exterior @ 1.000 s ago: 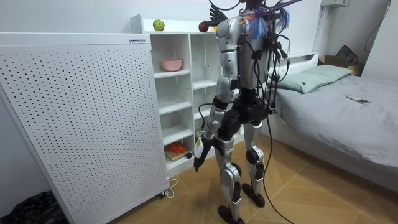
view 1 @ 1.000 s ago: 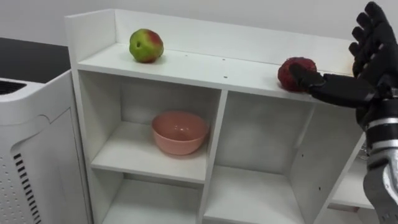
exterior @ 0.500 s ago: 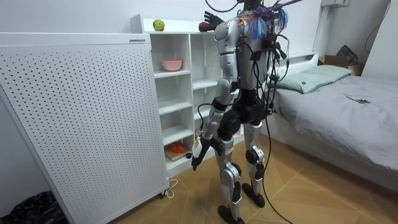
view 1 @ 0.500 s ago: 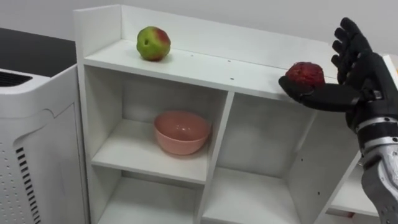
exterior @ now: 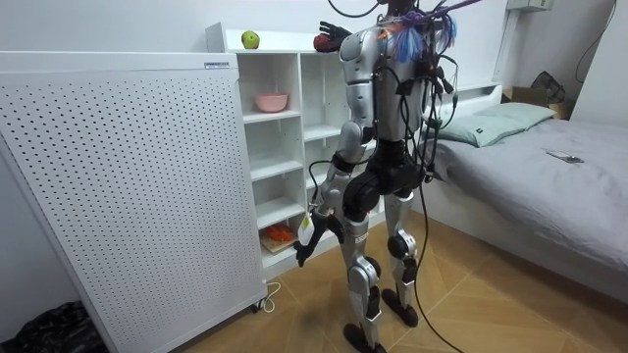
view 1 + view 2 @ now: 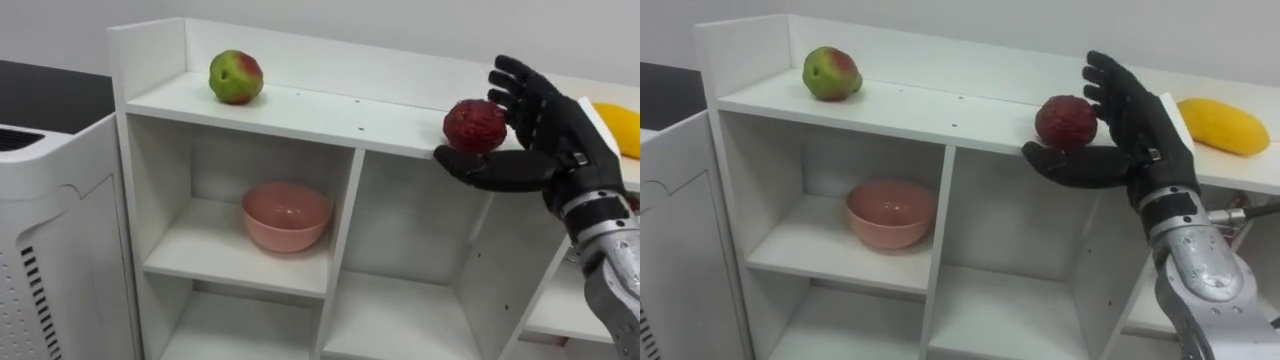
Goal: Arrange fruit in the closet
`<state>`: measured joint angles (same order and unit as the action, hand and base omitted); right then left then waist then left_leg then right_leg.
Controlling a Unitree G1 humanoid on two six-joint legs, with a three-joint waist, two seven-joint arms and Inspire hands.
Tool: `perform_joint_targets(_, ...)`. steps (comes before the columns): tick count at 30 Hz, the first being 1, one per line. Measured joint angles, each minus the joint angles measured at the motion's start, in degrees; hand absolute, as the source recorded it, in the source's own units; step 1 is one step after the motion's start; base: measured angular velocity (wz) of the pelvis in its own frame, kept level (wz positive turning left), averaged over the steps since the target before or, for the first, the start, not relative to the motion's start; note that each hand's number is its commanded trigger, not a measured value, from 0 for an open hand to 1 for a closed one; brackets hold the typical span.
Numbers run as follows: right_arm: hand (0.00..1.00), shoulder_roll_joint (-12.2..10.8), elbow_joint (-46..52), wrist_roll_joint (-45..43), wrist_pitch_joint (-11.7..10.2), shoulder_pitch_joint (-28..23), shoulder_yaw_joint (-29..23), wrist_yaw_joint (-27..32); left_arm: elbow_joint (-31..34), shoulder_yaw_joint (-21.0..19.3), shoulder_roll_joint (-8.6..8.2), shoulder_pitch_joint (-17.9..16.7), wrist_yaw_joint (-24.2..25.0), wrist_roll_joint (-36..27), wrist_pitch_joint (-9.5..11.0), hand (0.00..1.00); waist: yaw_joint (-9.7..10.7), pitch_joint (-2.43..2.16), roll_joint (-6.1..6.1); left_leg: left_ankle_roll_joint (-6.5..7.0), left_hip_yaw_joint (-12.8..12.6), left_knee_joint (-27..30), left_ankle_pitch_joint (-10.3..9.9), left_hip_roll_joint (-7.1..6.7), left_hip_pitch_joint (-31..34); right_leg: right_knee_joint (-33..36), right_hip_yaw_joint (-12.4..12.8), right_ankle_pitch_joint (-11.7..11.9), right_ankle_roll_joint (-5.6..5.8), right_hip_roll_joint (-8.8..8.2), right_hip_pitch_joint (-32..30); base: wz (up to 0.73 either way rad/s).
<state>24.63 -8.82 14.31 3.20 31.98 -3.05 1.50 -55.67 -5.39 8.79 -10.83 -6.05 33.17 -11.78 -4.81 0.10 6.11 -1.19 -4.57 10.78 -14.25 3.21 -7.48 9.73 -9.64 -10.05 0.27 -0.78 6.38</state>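
A dark red fruit (image 6: pixel 475 125) rests between the open thumb and fingers of my right hand (image 6: pixel 548 135), at the front edge of the white closet's top shelf (image 6: pixel 330 108). A green and red apple (image 6: pixel 236 77) lies on that shelf at the far left. At the shelf's right end rests a yellow fruit (image 6: pixel 1222 126), behind my right hand. In the room view my left hand (image 5: pixel 302 247) hangs low beside my hip, away from the shelves.
A pink bowl (image 6: pixel 286 215) stands in the upper left compartment. A white perforated panel (image 5: pixel 128 196) flanks the closet on the left. Something orange (image 5: pixel 280 235) lies on a low shelf. A bed (image 5: pixel 549 186) stands to my right.
The red fruit lay on the top shelf against my thumb; now my right hand has come down a little around it, still open, and it still lies on the shelf.
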Motion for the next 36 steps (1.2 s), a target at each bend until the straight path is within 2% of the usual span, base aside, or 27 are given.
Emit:
perform_joint_targets(2, 1.0, 0.8, -0.9, -0.1, -0.1, 0.0, 0.6, -1.0, 0.0, 0.2, 0.42, 0.0, 0.0, -1.3, -0.6, 0.0, 0.0, -0.07, 0.09, 0.0, 0.0, 0.1, 0.0, 0.03, 0.0, 0.0, -0.2, 0.0, 0.0, 0.02, 0.1, 0.0)
perform_joint_targets(9, 1.0, 1.1, -1.9, 0.4, -0.2, 0.0, 0.6, -1.7, 0.0, 1.8, 1.77, -0.1, 0.0, -3.5, -0.7, 0.0, 0.0, -0.35, 0.54, 0.0, 0.0, 0.1, 0.0, 0.0, -0.2, 0.0, -0.3, 0.0, 0.0, 0.01, 0.4, 0.0)
perform_joint_targets(19, 1.0, 1.1, -2.5, 1.3, -0.7, 0.0, 0.5, -1.8, -0.1, 2.3, 2.15, -0.2, 0.0, -3.8, -0.7, 0.0, 0.0, -0.08, 1.06, 0.0, -0.1, 0.1, 0.0, 0.01, -0.4, 0.0, -0.2, 0.0, 0.0, 0.0, 0.5, 0.0)
perform_joint_targets(25, 1.0, 1.1, -1.3, 5.8, -0.4, -0.2, 0.1, -3.4, -0.5, 2.3, 2.15, -0.2, 0.1, -3.8, -0.7, 0.0, 0.0, -0.03, 0.76, -0.01, -0.2, -0.3, 0.0, 0.06, -0.6, 0.0, 0.0, 0.0, 0.0, 0.1, 0.4, -0.01)
perform_joint_targets(28, 1.0, 1.1, 4.4, 6.5, 1.8, -1.8, -0.3, -4.1, -0.4, 2.3, 2.13, -0.3, 0.4, -3.8, -0.7, 0.0, 0.0, -0.44, 0.17, -0.02, -0.6, -0.4, 0.0, 0.1, -0.1, 0.1, 0.4, 0.0, -0.01, 0.18, -0.4, -0.07)
perform_joint_targets(29, 1.0, 1.1, 7.7, 6.1, 2.3, -2.7, 0.1, -4.7, -0.4, 2.3, 2.13, -0.3, 0.5, -3.8, -0.7, 0.0, 0.0, -0.43, -0.11, -0.02, -0.8, -0.4, 0.0, 0.1, 0.1, 0.1, 0.6, 0.0, -0.02, 0.19, -0.7, -0.1)
perform_joint_targets(32, 1.0, 0.7, 13.5, 6.3, 2.7, -4.3, 2.0, -7.0, -0.6, 2.3, 2.07, -0.3, 0.5, -3.7, -0.7, 0.0, -0.1, -0.73, -0.86, -0.01, -1.4, -0.3, 0.0, 0.06, -0.1, 0.1, 1.4, 0.0, -0.02, 0.19, -0.8, -0.14)
perform_joint_targets(36, 1.0, 0.7, 16.3, 9.1, 4.2, -6.0, 6.8, -11.3, -1.4, 2.4, 2.11, 0.1, 0.1, -3.8, -0.5, 0.0, -0.2, -0.7, -1.18, -0.01, -1.5, -0.4, 0.0, 0.08, -0.6, 0.0, 1.5, 0.0, -0.01, 0.2, -0.4, -0.03)
